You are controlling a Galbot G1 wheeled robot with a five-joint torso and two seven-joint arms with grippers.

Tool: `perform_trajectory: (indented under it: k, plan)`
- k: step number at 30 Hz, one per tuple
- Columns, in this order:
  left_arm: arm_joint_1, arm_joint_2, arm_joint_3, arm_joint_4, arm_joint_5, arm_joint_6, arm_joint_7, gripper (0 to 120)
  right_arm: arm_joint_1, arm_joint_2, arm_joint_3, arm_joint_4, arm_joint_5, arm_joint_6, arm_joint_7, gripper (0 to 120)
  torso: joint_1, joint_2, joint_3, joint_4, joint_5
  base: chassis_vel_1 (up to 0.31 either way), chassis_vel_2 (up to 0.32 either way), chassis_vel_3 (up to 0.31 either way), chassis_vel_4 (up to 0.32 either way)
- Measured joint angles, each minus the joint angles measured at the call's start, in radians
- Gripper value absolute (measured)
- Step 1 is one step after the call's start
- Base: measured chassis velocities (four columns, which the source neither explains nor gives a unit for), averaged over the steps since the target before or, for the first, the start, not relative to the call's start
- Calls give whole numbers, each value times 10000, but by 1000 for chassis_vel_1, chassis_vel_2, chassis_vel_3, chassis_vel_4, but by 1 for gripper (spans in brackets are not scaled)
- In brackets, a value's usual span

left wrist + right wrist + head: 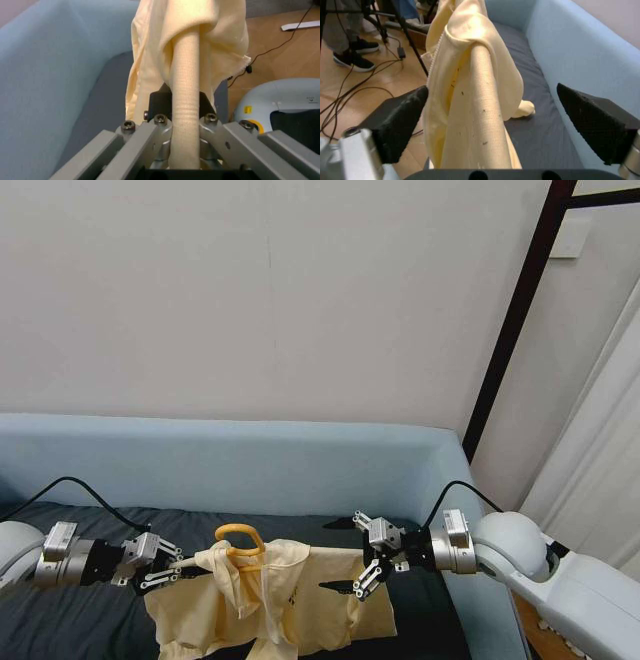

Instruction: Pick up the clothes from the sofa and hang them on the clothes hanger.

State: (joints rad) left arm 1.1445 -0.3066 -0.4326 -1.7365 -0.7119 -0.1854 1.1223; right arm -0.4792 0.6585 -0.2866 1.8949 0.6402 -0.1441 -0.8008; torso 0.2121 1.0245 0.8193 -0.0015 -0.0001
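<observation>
Shirt (280, 605), pale yellow, is nearest. It is draped on a hanger (238, 532) and held up over the front of the dark seat (60, 620). Can't tell if its hem touches the seat. The hanger's orange hook stands up above the collar, roughly midway between the two grippers.

Left gripper (180, 565) is at the left end of the hanger, coming in level from the left. It is clamped on the shirt's cream cloth. The left wrist view confirms this: the fingers (150, 138) press the cloth from both sides, and the shirt (145, 56) bunches just past them.

Right gripper (335, 556) is at the right end of the hanger, coming in level from the right with its jaws spread wide. In the right wrist view the black pads (400, 120) stand well apart. The cloth-covered hanger arm (485, 112) runs between them and touches neither. The shirt (470, 56) hangs off it over the seat.

Behind the grippers the seat runs back to the light-blue sofa (300, 465) backrest. Farther back is a plain wall (250, 300). A dark pole (515, 320) slants up at the far right, with a white curtain (600, 450) beside it.
</observation>
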Motion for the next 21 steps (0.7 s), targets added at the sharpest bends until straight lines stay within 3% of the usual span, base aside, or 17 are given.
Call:
perform_trajectory:
  k: [3, 10, 13, 16, 18, 21]
  plan:
    - [16, 25, -55, -55, 2, -1, 13, 1, 118, 66, -73, -131, -90, -25, -299, 79, 0, 0, 0, 0, 0, 0, 0, 0, 0]
    - [17, 39, -67, -111, 72, -8, 58, 1, 227, 127, -95, -308, -192, -30, -782, 59, 0, 0, 0, -1, 0, 0, 0, 0, 0]
    - [-7, 58, -70, -74, 93, -28, 66, 1, 347, 165, -103, -387, -239, -37, -1092, 44, 0, 0, 0, 0, 0, 0, 0, 0, 0]
    - [-21, 66, -75, -62, 109, -33, 72, 1, 412, 183, -114, -417, -247, -52, -1217, 39, 0, 0, 0, 0, 0, 0, 0, 0, 0]
    - [-29, 68, -87, -54, 139, -38, 99, 1, 540, 216, -160, -469, -262, -67, -1415, 26, 0, 0, 0, 0, 0, 0, 0, 0, 0]
    - [-25, 51, -102, -51, 194, -41, 137, 1, 620, 255, -219, -525, -298, -74, -1580, 18, 0, 0, 0, 0, 0, 0, 0, 0, 0]
